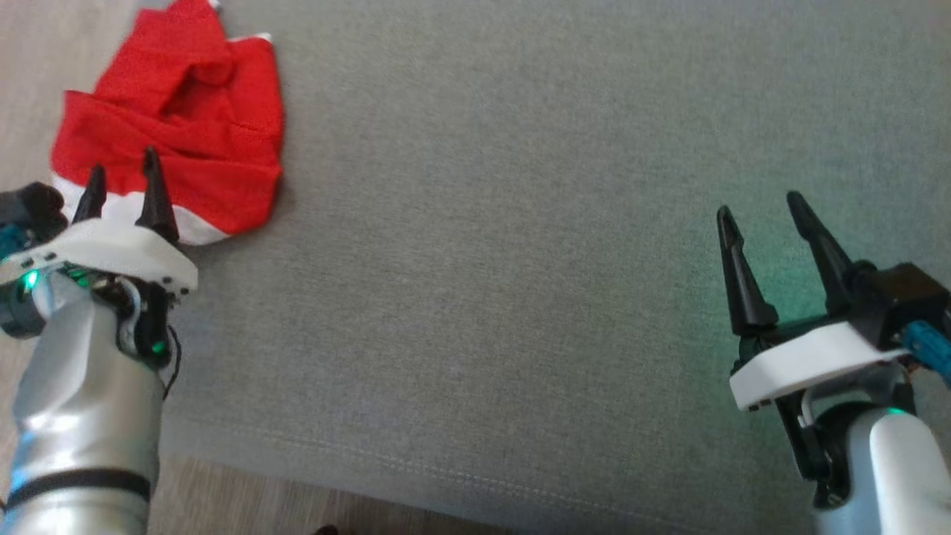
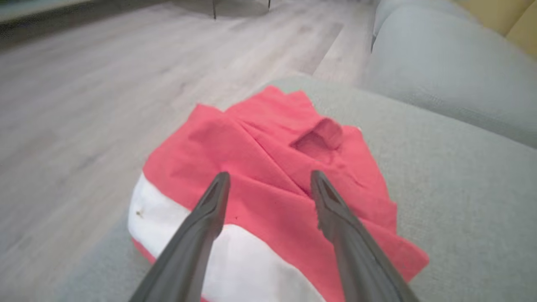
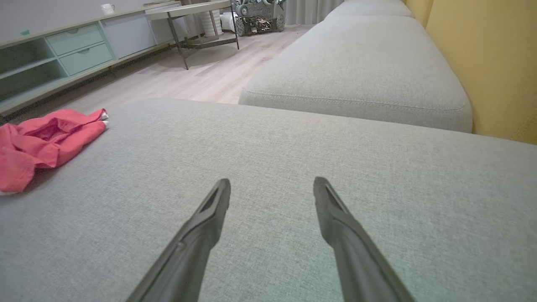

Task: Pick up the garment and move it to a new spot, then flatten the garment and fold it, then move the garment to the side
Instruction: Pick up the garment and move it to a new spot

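The garment [image 1: 178,119] is red with a white band, lying crumpled at the far left corner of the grey cushion [image 1: 520,260]. My left gripper [image 1: 122,174] hovers open just above its near white edge, nothing between the fingers. In the left wrist view the garment [image 2: 268,167] lies beneath that gripper [image 2: 270,178], its fingertips over the red folds. My right gripper [image 1: 758,204] stands open over bare cushion at the right, far from the cloth. The right wrist view has the garment [image 3: 37,142] at far left, with my right gripper [image 3: 272,184] open over grey fabric.
Wooden floor [image 1: 30,44] runs past the cushion's left edge and front seam [image 1: 297,490]. A second grey cushion [image 3: 361,67] lies beyond, against a yellow wall [image 3: 482,63]. A low cabinet [image 3: 63,50] and a metal-legged table [image 3: 197,25] stand across the floor.
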Motion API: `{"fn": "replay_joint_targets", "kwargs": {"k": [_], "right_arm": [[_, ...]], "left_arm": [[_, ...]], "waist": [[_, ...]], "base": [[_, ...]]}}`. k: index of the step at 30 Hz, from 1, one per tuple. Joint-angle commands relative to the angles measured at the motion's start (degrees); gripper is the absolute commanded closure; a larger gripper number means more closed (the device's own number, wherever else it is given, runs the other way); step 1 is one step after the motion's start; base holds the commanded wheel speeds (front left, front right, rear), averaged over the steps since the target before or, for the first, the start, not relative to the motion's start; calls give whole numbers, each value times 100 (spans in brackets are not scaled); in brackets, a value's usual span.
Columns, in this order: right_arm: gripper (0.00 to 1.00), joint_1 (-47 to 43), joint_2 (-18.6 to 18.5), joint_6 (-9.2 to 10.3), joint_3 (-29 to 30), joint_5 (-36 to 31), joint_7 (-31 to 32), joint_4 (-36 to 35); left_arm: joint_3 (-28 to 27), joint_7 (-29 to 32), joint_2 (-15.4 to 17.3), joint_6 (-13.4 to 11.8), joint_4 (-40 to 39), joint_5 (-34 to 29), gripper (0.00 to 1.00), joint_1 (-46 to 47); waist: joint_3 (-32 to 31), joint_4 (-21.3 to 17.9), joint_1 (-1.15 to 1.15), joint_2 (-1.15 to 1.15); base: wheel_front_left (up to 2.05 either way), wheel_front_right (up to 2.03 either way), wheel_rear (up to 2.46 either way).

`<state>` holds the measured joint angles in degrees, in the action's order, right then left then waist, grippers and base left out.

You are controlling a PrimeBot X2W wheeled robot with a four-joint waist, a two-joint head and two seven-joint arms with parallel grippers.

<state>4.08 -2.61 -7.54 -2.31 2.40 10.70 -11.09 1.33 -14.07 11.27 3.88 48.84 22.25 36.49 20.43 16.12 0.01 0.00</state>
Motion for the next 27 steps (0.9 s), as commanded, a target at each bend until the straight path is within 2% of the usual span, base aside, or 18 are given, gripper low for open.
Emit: {"fn": "replay_joint_targets", "kwargs": {"k": [1, 2, 3, 11, 12, 13, 14, 15, 20, 24, 27], "right_arm": [[0, 142, -27, 5, -175, -41, 44, -261], [0, 187, -27, 5, -194, -55, 61, -277], [0, 187, -27, 5, -194, -55, 61, -277], [0, 310, -27, 5, -272, -66, 105, -294], [0, 315, -27, 5, -259, -64, 104, -292], [0, 321, -27, 5, -244, -62, 104, -290], [0, 328, -27, 5, -229, -55, 99, -289], [0, 336, -27, 5, -213, -46, 89, -286], [0, 360, -27, 5, -114, 45, -32, -204], [0, 311, -27, 5, -62, 105, -151, -49], [0, 234, -27, 5, -18, 217, -265, 83]], "left_arm": [[-170, 8, 316, 50, 53, 37, 0, 240], [-105, 141, 374, 132, 601, 51, 0, 512], [-105, 141, 374, 132, 601, 51, 0, 512], [128, 932, 509, 270, 2100, 74, 0, 1145], [141, 981, 517, 276, 2166, 81, 18, 1188], [148, 947, 529, 280, 2198, 84, 53, 1227], [148, 845, 545, 283, 2210, 88, 82, 1267], [153, 727, 564, 285, 2217, 86, 100, 1301], [95, 64, 635, 318, 2086, 173, 100, 1414], [69, -78, 669, 341, 1772, 208, 100, 1314], [-24, -89, 715, 349, 1199, 201, 100, 1109]], "waist": [[194, -117, -1, 0], [278, -143, -1, 0], [278, -143, -1, 0], [458, -268, -1, 0], [465, -273, -1, 0], [474, -277, -1, 0], [478, -279, -1, 0], [472, -282, -1, 0], [283, -274, -1, 0], [-41, -271, -1, 0], [-322, -285, -1, 0]], "base": [[0, 0, 0], [0, 0, 0], [0, 0, 0], [0, 0, 0], [0, 0, 0], [0, 0, 0], [0, 0, 0], [0, 0, 0], [0, 0, 0], [0, 0, 0], [0, 0, 0]]}}
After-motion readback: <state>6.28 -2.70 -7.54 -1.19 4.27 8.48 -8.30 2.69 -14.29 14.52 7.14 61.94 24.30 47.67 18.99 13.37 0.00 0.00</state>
